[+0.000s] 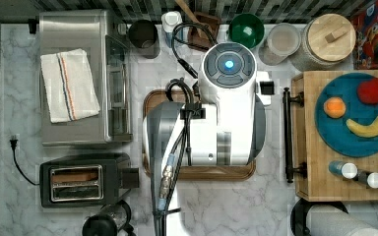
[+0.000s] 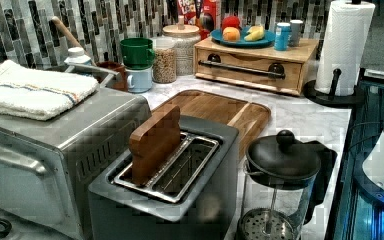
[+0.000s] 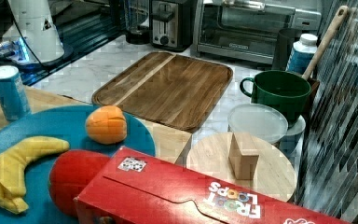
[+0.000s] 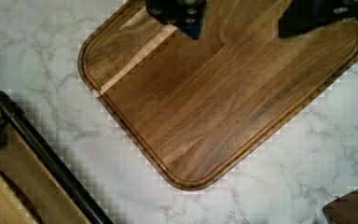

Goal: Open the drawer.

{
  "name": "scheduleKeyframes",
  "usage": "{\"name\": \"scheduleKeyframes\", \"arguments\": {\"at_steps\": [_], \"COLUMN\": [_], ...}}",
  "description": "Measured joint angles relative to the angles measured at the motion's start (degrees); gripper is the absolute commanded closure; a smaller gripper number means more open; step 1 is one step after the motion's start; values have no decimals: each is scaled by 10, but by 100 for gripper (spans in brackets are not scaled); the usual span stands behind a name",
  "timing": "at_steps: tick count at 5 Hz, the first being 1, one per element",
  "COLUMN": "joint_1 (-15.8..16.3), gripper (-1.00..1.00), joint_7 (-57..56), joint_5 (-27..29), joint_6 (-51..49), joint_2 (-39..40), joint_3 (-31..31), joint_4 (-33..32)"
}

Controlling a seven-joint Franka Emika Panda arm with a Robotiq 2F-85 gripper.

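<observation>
A: The arm hung over the brown tray in the middle of the marble counter in the top view.

B: And the drawer?

A: It sat at the top view's right, well apart from the arm, its black bar handle facing the tray. In the left view the drawer stood at the back, front flush with its box, handle across it.

B: What rode on top?

A: A blue plate with a banana, an orange and an apple, plus two shakers beside the plate.

B: The gripper?

A: The wrist view showed the gripper above the tray, its two dark fingers spread apart with nothing between them. The handle ran across a corner of that picture, a strip of counter between it and the tray.

B: Anything else around?

A: An oven with a folded towel on it at the top view's left, a toaster below it, and a paper towel roll at the left view's right of the drawer.
</observation>
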Motion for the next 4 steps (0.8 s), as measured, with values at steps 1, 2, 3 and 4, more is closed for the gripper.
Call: {"name": "scheduleKeyframes", "arguments": {"at_steps": [1, 2, 3, 4], "joint_1": [-2, -4, -6, -8], "gripper": [-100, -100, -100, -100], "joint_7": [0, -1, -1, -1], "joint_5": [-2, -1, -1, -2], "joint_6": [0, 0, 0, 0], "joint_2": [1, 1, 1, 1], "joint_3": [1, 1, 1, 0], "joint_4": [-2, -7, -7, -7]}}
